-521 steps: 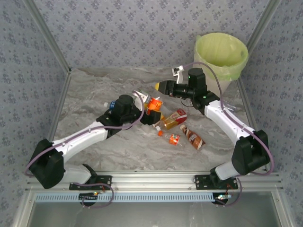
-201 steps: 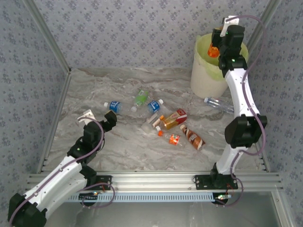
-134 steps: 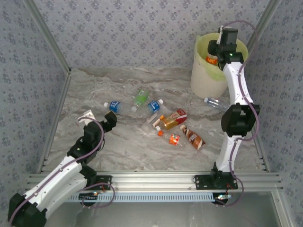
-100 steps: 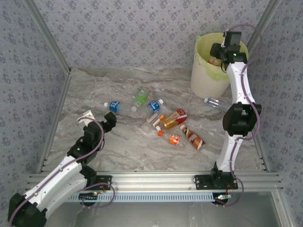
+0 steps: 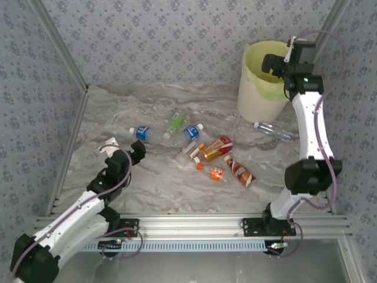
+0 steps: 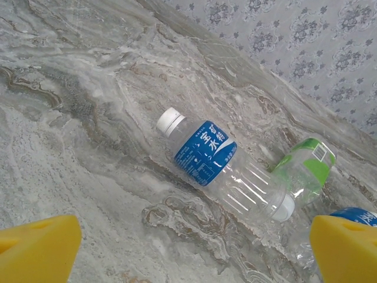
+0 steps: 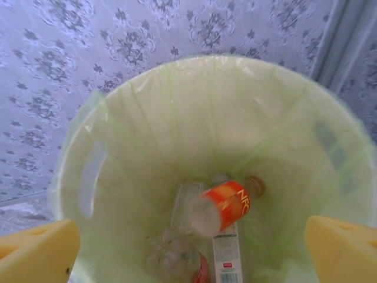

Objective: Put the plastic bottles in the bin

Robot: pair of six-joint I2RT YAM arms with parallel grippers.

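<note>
The bin [image 5: 257, 100], white with a pale green liner, stands at the back right. My right gripper [image 5: 273, 61] hangs open over its mouth with nothing in it. In the right wrist view an orange-labelled bottle [image 7: 227, 206] lies inside the bin [image 7: 206, 63] on other bottles, between my yellow fingertips [image 7: 36, 250]. My left gripper [image 5: 136, 151] is open low over the table. A blue-labelled bottle [image 6: 206, 153] and a green-labelled one [image 6: 303, 170] lie just ahead of it. Several more plastic bottles [image 5: 214, 147] lie mid-table.
A clear bottle [image 5: 274, 130] lies on the table below the bin, beside the right arm. Patterned walls and metal frame posts close in the marble table on three sides. Bare marble stretches along the left and the front.
My right gripper has opened over the bin and the orange-labelled bottle has dropped inside. The right arm's elbow has swung right. The left arm has pulled back toward the left front.
</note>
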